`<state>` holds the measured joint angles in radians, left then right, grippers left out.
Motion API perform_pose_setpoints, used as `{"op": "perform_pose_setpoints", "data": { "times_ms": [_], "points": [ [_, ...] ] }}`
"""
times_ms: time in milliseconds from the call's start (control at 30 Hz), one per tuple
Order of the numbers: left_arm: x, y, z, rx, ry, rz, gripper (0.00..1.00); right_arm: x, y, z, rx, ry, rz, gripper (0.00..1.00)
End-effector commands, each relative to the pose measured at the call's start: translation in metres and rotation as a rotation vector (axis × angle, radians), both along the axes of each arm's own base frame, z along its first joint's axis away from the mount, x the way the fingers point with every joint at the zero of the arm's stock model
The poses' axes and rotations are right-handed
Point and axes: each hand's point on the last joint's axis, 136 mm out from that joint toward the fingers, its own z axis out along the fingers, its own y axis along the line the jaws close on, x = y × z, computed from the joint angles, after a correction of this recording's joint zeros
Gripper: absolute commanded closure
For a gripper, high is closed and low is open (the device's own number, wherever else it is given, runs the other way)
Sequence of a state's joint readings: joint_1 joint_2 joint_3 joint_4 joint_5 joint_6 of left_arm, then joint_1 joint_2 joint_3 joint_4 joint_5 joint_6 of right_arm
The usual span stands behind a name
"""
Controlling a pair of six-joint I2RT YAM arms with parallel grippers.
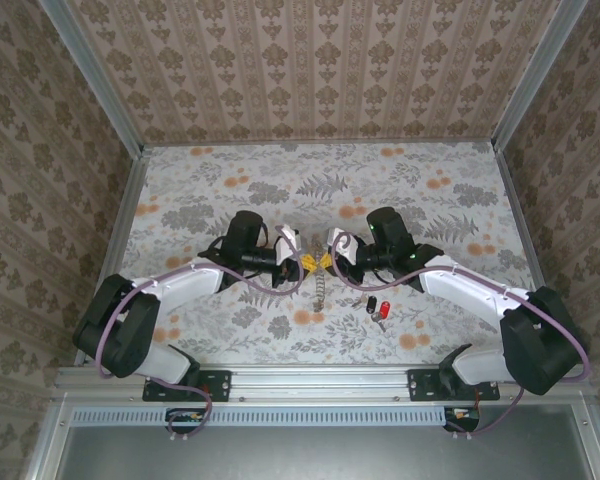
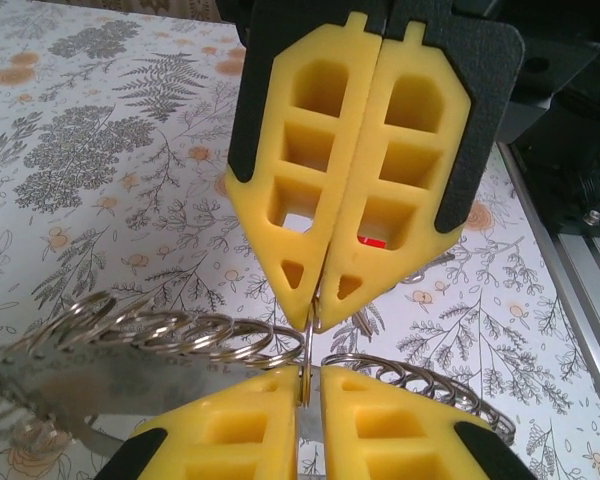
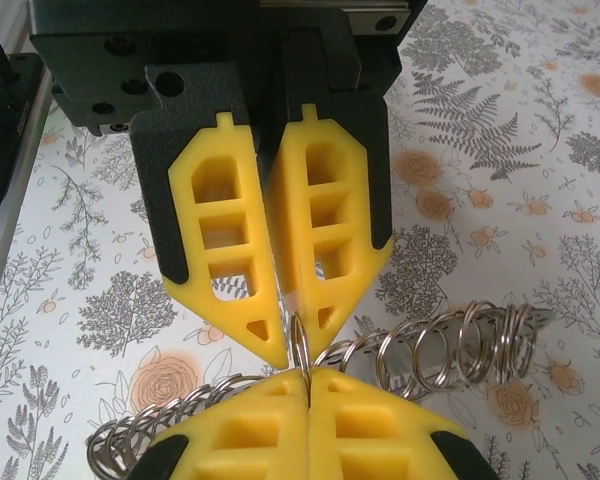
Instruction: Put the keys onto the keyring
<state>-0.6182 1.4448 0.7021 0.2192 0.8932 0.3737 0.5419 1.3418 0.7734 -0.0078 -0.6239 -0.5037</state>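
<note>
Two claws meet tip to tip on the keyring

The left claw (image 2: 308, 375) and the right claw (image 3: 308, 380) face each other over the middle of the flowered surface (image 1: 430, 210). Each is pressed almost together and pinches the same small ring of the keyring (image 1: 320, 288), a chain of silvery linked rings that trails away from their tips. The keys (image 1: 372, 303), one red-headed and one black-headed, lie on the surface just right of the chain.
</note>
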Motion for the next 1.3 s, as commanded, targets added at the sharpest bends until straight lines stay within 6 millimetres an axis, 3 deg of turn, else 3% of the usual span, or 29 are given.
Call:
{"op": "perform_pose_setpoints", "data": {
  "times_ms": [0,733,933,1000,1267],
  "points": [
    [-0.004,-0.005,0.014,-0.025,-0.042,-0.041,0.86,0.003,0.002,0.019,0.002,-0.051,0.004,1.00],
    [-0.006,-0.013,0.012,-0.038,-0.030,-0.054,0.86,0.004,0.004,0.017,0.009,-0.034,-0.001,1.00],
    [-0.007,-0.013,0.010,-0.034,-0.031,-0.056,1.00,0.005,0.004,0.017,0.003,-0.039,-0.006,1.00],
    [-0.008,-0.012,0.008,-0.029,-0.029,-0.055,1.00,0.006,0.003,0.015,-0.004,-0.041,-0.015,1.00],
    [-0.003,-0.003,0.010,-0.043,-0.036,-0.013,1.00,0.016,-0.020,0.027,0.024,-0.053,-0.187,0.80]
  ]
}}
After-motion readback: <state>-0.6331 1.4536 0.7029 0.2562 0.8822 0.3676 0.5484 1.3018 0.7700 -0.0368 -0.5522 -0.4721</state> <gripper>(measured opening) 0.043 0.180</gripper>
